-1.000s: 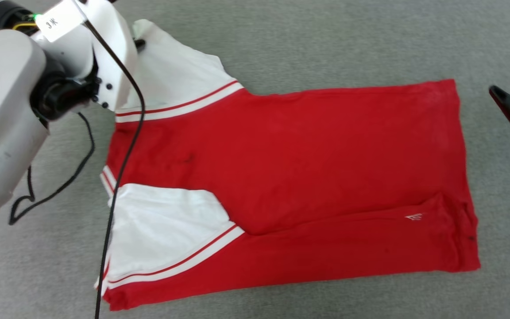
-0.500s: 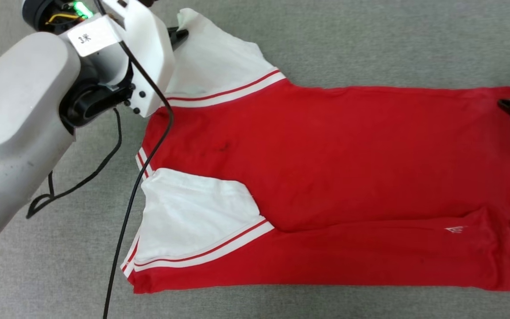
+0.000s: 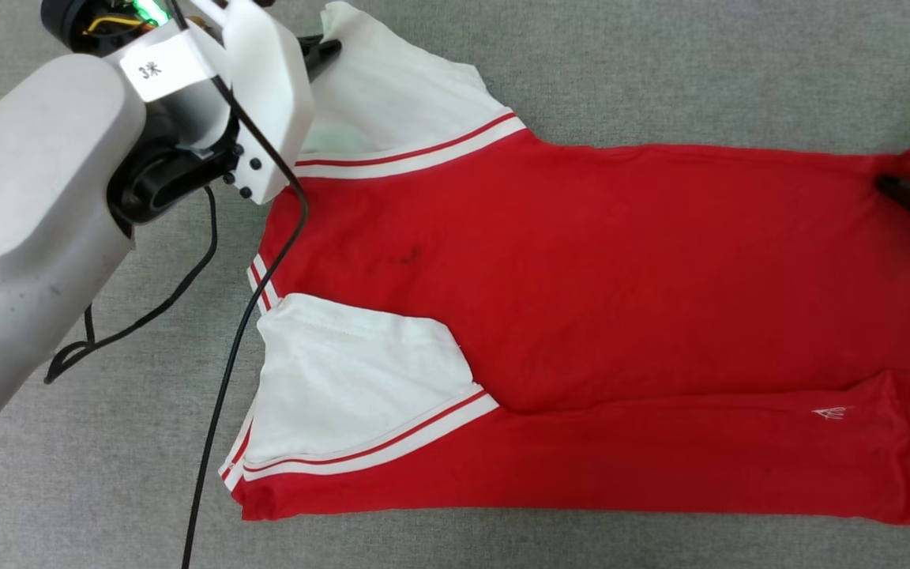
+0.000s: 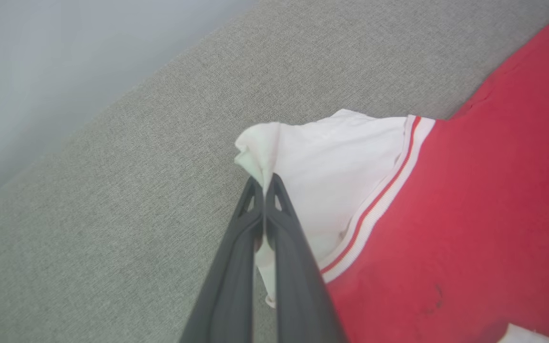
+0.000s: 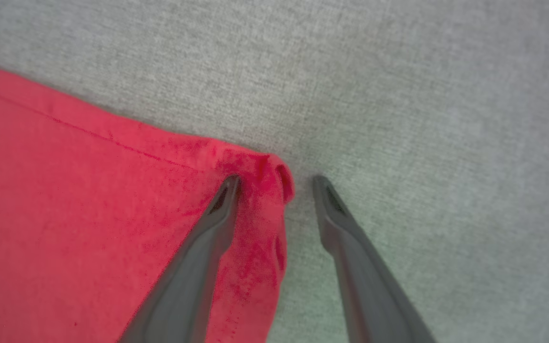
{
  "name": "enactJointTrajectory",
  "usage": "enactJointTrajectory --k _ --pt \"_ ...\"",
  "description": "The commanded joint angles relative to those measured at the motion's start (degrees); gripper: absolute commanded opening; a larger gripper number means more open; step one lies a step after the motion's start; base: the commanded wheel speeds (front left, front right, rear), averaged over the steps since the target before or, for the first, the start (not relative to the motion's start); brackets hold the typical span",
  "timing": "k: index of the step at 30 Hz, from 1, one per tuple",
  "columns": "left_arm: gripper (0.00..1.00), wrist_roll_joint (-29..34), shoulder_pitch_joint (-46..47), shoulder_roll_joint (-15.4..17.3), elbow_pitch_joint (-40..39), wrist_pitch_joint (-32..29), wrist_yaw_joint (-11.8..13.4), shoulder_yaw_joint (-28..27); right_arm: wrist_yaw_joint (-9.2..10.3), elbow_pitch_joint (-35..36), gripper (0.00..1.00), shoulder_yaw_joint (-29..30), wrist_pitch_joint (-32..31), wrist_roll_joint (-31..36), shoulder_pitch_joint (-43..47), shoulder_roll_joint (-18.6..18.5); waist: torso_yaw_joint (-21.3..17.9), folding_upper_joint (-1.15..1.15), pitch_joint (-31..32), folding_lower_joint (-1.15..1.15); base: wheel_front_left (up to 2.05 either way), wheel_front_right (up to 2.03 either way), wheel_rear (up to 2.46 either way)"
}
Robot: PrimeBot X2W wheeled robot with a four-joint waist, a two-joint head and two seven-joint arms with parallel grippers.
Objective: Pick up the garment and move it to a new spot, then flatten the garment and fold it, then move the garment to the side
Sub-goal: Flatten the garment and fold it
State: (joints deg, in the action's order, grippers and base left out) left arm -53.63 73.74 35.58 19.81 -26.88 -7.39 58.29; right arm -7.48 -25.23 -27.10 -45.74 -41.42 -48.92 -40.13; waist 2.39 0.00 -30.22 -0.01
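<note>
The garment (image 3: 621, 261) lies spread on the grey worktop (image 3: 660, 71), its near edge already folded in, with that sleeve laid over the red. The left end effector (image 4: 265, 183) is pinched tight on the far sleeve's tip. The right end effector (image 5: 276, 181) stands open astride the far hem corner, with nothing gripped yet. By my judgement the far-side fold comes next — cross fold and move aside are not yet done.

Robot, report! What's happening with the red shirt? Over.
Left gripper shut on garment sleeve tip. Right gripper open astride hem corner. Black cable crosses collar end.
</note>
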Motion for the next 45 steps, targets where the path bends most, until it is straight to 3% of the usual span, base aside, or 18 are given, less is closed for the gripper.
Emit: enactJointTrajectory --k 1,9,17,29,37,45 --pt "0.00 0.1 -0.2 0.5 0.4 0.8 0.0 0.0 0.00 -1.8 0.00 -2.1 1.4 -0.7 1.3 1.6 -0.4 0.00 0.7 0.01 0.00 0.00 0.00" --pt "0.00 -0.9 -4.6 1.8 0.6 4.6 0.4 -0.2 0.02 -0.1 0.00 -4.5 12.2 -3.6 1.7 -0.6 -1.0 0.00 6.5 0.01 0.00 0.00 0.00" --pt "0.00 -2.6 -13.9 5.4 -4.1 8.2 3.9 0.2 0.02 4.4 0.00 -8.1 20.3 -5.7 7.8 -3.2 -1.2 0.00 13.5 0.01 0.00 0.00 0.00" --pt "0.00 -6.0 -29.8 10.3 -13.2 12.3 10.8 2.0 0.02 8.3 0.00 -7.4 25.8 -8.4 20.7 -5.9 -0.7 0.00 21.0 0.01 0.00 0.00 0.00" --pt "0.00 -8.5 -38.1 11.7 -15.5 14.2 13.5 3.5 0.02 11.3 0.00 -4.8 28.1 -8.9 29.3 -6.5 -0.8 0.00 23.0 0.01 0.00 0.00 0.00" --pt "0.00 -10.1 -43.5 10.8 -14.0 15.8 14.9 5.1 0.03 13.0 0.00 -0.5 28.5 -9.2 38.2 -5.3 -0.8 0.00 23.1 0.01 0.00 0.00 0.00"
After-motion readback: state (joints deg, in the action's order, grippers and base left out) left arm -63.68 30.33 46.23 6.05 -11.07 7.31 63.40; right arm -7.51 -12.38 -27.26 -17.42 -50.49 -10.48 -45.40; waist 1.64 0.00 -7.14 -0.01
